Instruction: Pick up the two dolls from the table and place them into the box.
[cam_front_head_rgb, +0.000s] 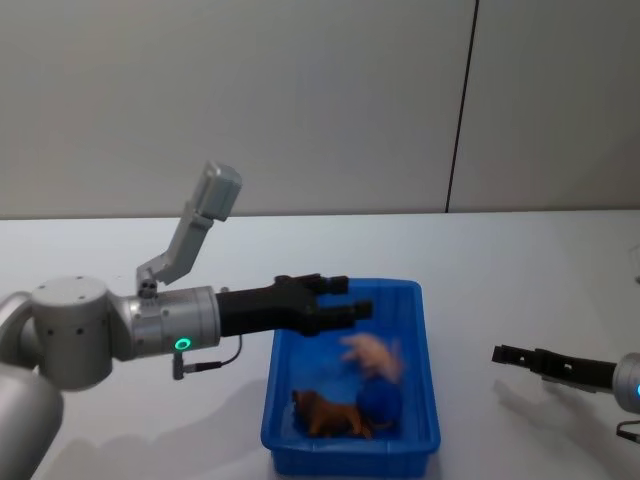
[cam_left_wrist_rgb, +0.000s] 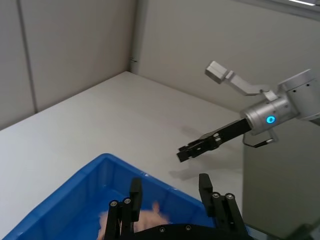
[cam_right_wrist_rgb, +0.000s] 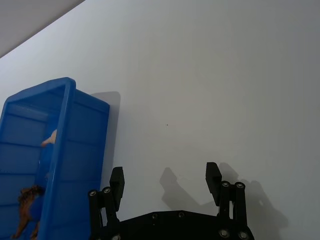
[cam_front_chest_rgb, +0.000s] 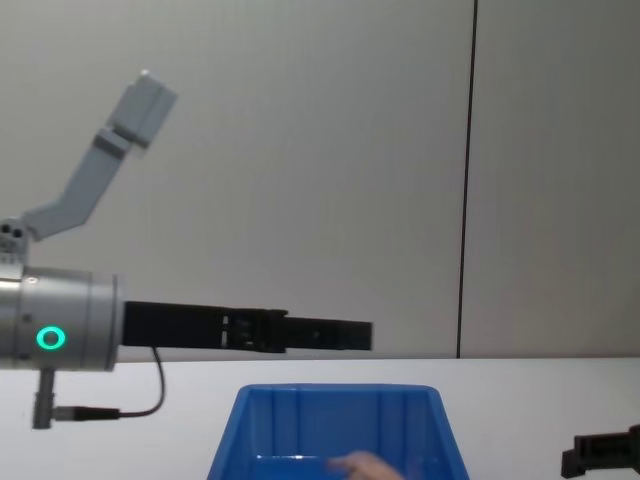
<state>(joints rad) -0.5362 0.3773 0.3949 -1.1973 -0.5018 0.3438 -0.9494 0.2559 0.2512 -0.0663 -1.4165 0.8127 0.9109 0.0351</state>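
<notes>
- The left pincer (cam_front_head_rgb: 345, 298) reaches out level above the blue box (cam_front_head_rgb: 420, 345), over the box's far end, with its fingers spread apart and nothing between them.
- In the left wrist view the left pincer's two black fingers (cam_left_wrist_rgb: 135, 192) stand apart over the box (cam_left_wrist_rgb: 65, 195), and the pale peach-pink doll (cam_left_wrist_rgb: 145, 219) shows below them inside it.
- In the head view the peach-pink doll (cam_front_head_rgb: 372, 354) appears blurred over the middle of the box, below the left pincer and not touching it; whether it rests on the box floor I cannot tell.
- The fuzzy reddish-brown doll (cam_front_head_rgb: 330, 414) lies on the box floor at the near end, just beside a dark blue rounded thing (cam_front_head_rgb: 381, 404) that is also in the box.
- The box stands on the white worktop (cam_front_head_rgb: 520, 280), between the two arms.
- The right pincer (cam_front_head_rgb: 510, 355) hangs low over the worktop, to the right of the box and apart from it, pointing toward the box.
- In the right wrist view the right pincer's fingers (cam_right_wrist_rgb: 117, 181) are parted and hold nothing; bare worktop (cam_right_wrist_rgb: 200, 90) lies beyond them, with the box's outer wall (cam_right_wrist_rgb: 85, 145) off to one side.
- In the chest view the left pincer (cam_front_chest_rgb: 345, 335) stretches across above the box rim (cam_front_chest_rgb: 335, 391), and the peach-pink doll (cam_front_chest_rgb: 362, 464) peeps up inside the box.
</notes>
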